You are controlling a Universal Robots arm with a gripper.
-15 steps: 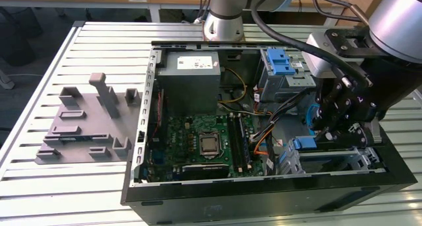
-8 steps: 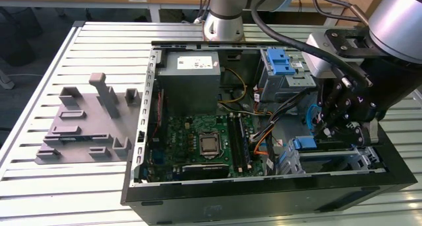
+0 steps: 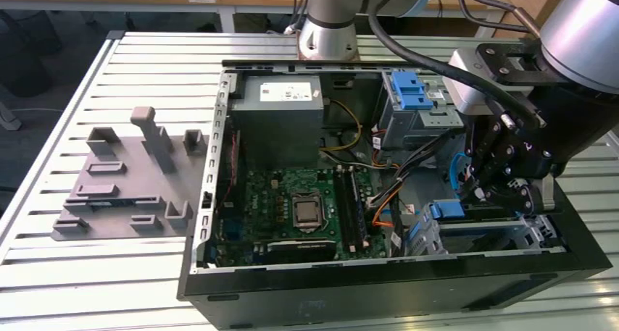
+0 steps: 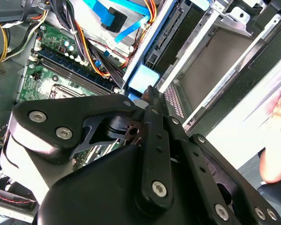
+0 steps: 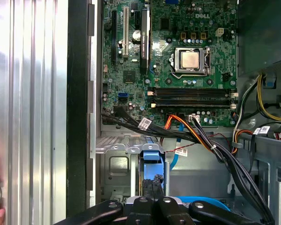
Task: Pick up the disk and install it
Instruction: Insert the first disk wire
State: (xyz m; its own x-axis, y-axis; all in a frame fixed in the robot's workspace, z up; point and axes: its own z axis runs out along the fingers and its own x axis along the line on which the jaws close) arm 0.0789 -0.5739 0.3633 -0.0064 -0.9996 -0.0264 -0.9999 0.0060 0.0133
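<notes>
The disk stands edge-on in the lower drive cage (image 3: 493,233) of the open computer case; its blue carrier tab (image 3: 447,209) sticks out toward the motherboard. Both wrist views show the same blue tab (image 4: 143,77) (image 5: 151,154) in a slot of the metal cage. My gripper (image 3: 480,199) hangs over that cage. Its black fingers (image 5: 152,183) are shut together, and their tips (image 4: 150,96) sit right at the blue tab with nothing seen between them. The disk's label is hidden inside the cage.
Bundled cables (image 5: 201,140) cross between the motherboard (image 5: 178,70) and the cage. A second blue carrier (image 3: 411,92) sits in the upper bay beside the grey power supply (image 3: 280,121). A grey fixture (image 3: 126,193) lies on the slatted table. A person's hand (image 4: 276,140) is outside the case.
</notes>
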